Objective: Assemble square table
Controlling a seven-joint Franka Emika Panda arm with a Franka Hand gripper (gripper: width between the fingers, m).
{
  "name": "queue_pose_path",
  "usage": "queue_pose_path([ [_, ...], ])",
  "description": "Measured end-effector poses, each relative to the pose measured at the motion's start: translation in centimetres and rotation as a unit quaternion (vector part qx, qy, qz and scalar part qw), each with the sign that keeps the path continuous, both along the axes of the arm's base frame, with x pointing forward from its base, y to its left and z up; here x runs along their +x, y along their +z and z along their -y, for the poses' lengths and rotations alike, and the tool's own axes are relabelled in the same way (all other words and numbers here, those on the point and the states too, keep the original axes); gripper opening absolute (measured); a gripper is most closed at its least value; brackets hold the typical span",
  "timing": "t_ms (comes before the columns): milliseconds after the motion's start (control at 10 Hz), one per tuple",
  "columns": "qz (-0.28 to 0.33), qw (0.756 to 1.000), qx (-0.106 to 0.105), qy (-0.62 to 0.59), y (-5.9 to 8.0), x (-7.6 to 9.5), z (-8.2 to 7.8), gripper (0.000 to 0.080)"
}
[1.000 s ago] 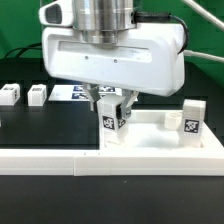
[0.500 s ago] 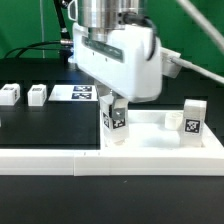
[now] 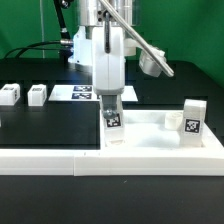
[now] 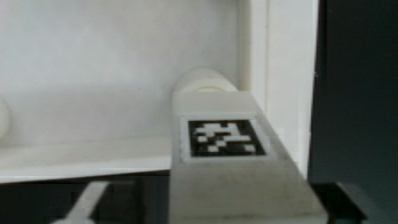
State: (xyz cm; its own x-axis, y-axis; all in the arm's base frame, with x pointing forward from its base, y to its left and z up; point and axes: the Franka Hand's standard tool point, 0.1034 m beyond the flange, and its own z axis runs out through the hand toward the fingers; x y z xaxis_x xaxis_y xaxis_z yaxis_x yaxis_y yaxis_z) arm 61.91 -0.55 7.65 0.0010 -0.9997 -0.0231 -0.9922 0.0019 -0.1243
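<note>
The long white L-shaped rail (image 3: 40, 158) is lying nearest the camera on the black table top (image 3: 50, 125), across the front of the exterior view.

Just behind the rail, the large white square plastic slab (image 3: 150, 132) of the square table is lying underside up, with its raised rim showing. A white leg block with a black-and-white tag (image 3: 112, 122) is standing upright at the slab's corner toward the exterior view's left. In the wrist view the same leg block (image 4: 222, 140) is being seen along its length, with its far end meeting the slab (image 4: 89, 100) beside the rim. A second tagged white leg block (image 3: 194, 117) is standing upright on the slab toward the exterior view's right.

The two-finger gripper (image 3: 110, 100) is positioned directly above the first leg block and is being presented edge-on. In the wrist view one pale finger (image 4: 80, 205) is separated from the leg block by a dark gap; the jaws are standing apart and nothing is being clamped.

Farther back, two small loose white tagged leg blocks (image 3: 10, 94) (image 3: 37, 94) are sitting side by side on the table top. The marker board (image 3: 78, 93) is lying beside them, partly hidden by the gripper.
</note>
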Motion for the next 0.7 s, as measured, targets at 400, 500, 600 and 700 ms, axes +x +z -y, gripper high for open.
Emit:
queue_pose_path([
  [400,0.008,0.964,-0.035,0.263,0.48,0.43,-0.63,0.0644],
  [500,0.008,0.953,-0.04,0.3,0.47,0.43,-0.6,0.0648],
  [600,0.009,0.943,-0.044,0.33,0.45,0.42,-0.59,0.0648],
  [700,0.009,0.935,-0.047,0.352,0.43,0.41,-0.59,0.0649],
])
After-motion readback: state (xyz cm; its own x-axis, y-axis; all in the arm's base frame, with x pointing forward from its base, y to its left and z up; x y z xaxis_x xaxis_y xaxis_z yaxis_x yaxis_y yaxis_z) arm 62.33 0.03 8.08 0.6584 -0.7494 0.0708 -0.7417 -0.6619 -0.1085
